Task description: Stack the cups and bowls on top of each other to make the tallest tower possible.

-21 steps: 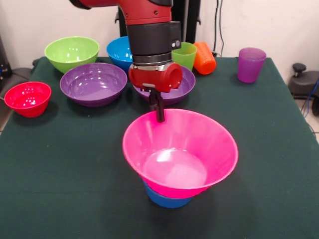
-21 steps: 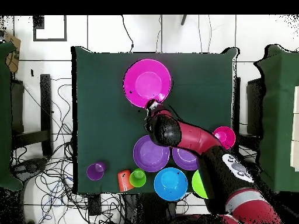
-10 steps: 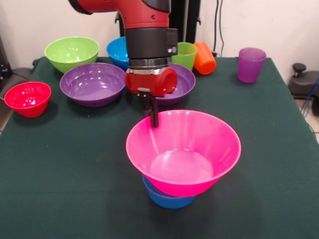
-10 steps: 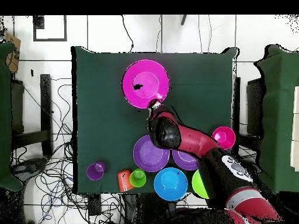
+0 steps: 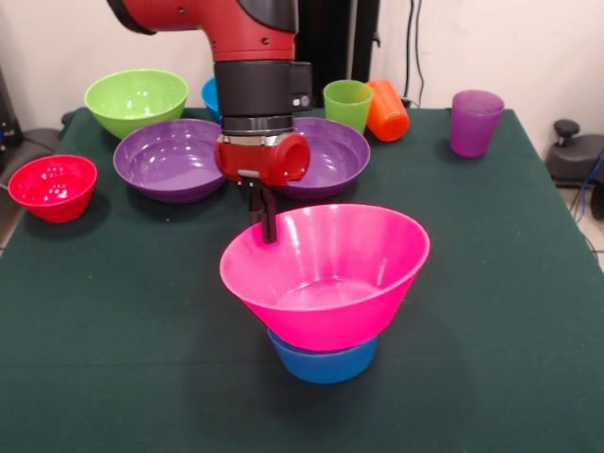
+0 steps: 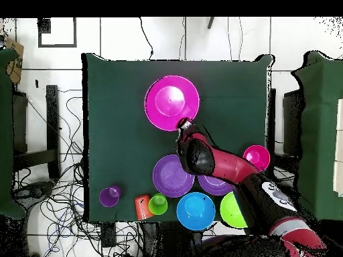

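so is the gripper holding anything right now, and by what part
The gripper pinches the big pink bowl by its rim, on the side facing the purple bowls; the bowl sits tilted on a blue bowl.

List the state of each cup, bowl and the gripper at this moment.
pink bowl: tilted, resting on blue bowl, rim gripped
gripper: shut on pink bowl's rim
second blue bowl: upright, alone
two purple bowls: upright, empty, side by side
lime green bowl: upright
red bowl: upright
green cup: upright
orange cup: on its side
purple cup: upright
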Motion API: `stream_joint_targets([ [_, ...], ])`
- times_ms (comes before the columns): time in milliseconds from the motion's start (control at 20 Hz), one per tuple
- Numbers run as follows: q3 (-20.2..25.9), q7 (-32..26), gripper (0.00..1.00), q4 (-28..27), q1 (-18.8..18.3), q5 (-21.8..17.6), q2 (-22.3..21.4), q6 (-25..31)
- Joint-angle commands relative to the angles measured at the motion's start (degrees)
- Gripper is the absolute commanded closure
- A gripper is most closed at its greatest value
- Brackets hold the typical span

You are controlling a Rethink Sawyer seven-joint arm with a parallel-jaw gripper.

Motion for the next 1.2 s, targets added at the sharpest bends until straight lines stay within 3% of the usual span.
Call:
stream_joint_targets([
  [50, -3.1, 0.9, 1.00, 0.4, -1.5, -4.8, 5.8, 4.5],
  [350, -4.5, 2.1, 1.00, -1.7, 0.2, -3.8, 6.2, 4.4],
  [750, -4.7, 3.7, 1.00, -1.4, 2.4, 0.7, 2.1, 10.3],
  [850, -5.9, 3.8, 1.00, -2.0, 5.1, 2.0, 1.8, 12.3],
  [900, -8.4, 3.3, 1.00, -2.7, 8.0, 3.1, 0.6, 16.1],
  [1200, -7.7, 3.4, 1.00, -2.7, 10.5, 5.2, 0.2, 21.5],
])
